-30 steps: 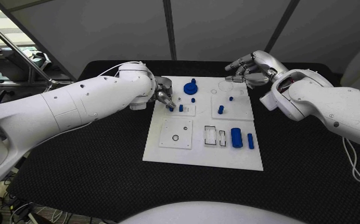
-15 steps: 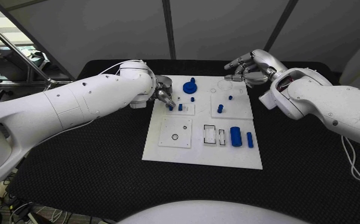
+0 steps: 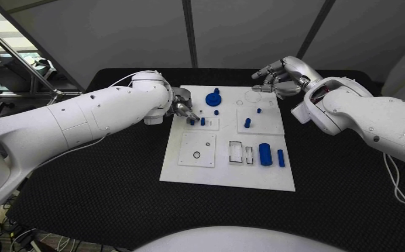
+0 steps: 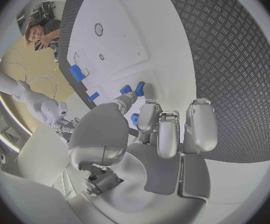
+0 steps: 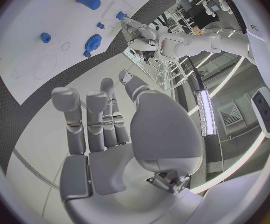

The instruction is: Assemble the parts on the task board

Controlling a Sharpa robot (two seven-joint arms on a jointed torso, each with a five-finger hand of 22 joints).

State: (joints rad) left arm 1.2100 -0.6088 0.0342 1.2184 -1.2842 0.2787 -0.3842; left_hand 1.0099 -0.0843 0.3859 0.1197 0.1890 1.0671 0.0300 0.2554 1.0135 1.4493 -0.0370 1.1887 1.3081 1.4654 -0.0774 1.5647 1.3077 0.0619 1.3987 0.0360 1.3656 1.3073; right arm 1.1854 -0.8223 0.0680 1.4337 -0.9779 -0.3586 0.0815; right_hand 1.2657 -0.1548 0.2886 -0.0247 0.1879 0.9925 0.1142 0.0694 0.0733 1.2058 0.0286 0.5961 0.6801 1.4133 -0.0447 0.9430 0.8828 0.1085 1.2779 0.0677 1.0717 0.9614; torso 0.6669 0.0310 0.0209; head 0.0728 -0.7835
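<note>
The left hand [image 3: 182, 109] has its fingertips [image 4: 130, 95] above a small blue peg [image 3: 191, 122] on the task board [image 3: 230, 177]; whether they pinch anything I cannot tell; the arm hides most of the hand. The right hand [image 3: 278, 76] hovers off the board's far right corner, fingers loosely apart, holding nothing. I count eight blue parts, a gear [image 3: 214, 98] and large cylinder [image 3: 266, 154] among them.

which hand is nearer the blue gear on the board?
Left. The left hand sits just beside the board's edge, close to the blue gear; the right hand hovers beyond the board's far right corner.
</note>
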